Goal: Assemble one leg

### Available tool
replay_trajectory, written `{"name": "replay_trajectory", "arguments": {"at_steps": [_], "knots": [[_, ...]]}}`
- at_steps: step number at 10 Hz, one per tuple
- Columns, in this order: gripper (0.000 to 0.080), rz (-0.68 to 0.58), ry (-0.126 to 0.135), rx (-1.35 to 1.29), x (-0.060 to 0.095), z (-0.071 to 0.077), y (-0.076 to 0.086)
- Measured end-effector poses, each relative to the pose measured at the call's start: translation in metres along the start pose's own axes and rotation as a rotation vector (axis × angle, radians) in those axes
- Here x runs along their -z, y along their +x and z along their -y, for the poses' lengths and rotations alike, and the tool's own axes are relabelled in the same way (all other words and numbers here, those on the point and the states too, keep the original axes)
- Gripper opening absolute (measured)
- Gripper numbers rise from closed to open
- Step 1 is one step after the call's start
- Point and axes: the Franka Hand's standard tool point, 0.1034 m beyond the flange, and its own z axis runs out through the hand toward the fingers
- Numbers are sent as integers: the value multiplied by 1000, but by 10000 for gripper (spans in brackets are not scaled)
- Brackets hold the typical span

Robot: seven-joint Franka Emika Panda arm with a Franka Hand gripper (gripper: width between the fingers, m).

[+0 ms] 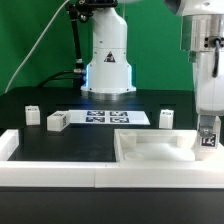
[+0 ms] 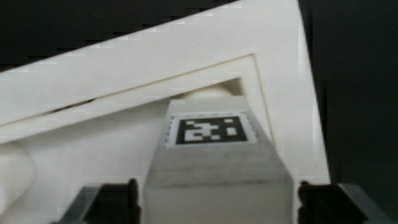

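Observation:
My gripper (image 1: pixel 207 128) is at the exterior view's right, low over the near right corner of the large white tray-shaped piece (image 1: pixel 150 152). It is opening around a leg (image 1: pixel 208 141), a stubby white post with its tag showing. In the wrist view the leg (image 2: pixel 214 135) fills the gap between my two dark fingers (image 2: pixel 114 203) of the gripper (image 2: pixel 217 206), and its end sits inside the tray piece's raised corner (image 2: pixel 285 80). Three more legs lie on the black table: two at the left (image 1: pixel 32 115) (image 1: pixel 57 121) and one near the middle right (image 1: pixel 166 118).
The marker board (image 1: pixel 110 117) lies flat in the middle of the table before the arm's base (image 1: pixel 108 60). A low white wall (image 1: pixel 50 168) runs along the table's front edge, with a raised end at the left (image 1: pixel 8 143).

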Motion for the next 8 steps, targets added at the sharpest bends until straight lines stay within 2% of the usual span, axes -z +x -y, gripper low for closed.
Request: {"name": "replay_trajectory", "arguments": {"at_steps": [1,2,3,8], "knots": [[504,0,0,1,0,0,0],[619,0,0,3,0,0,0],[640,0,0,4,0,0,0],[649,0,0,7,0,0,-1]]}}
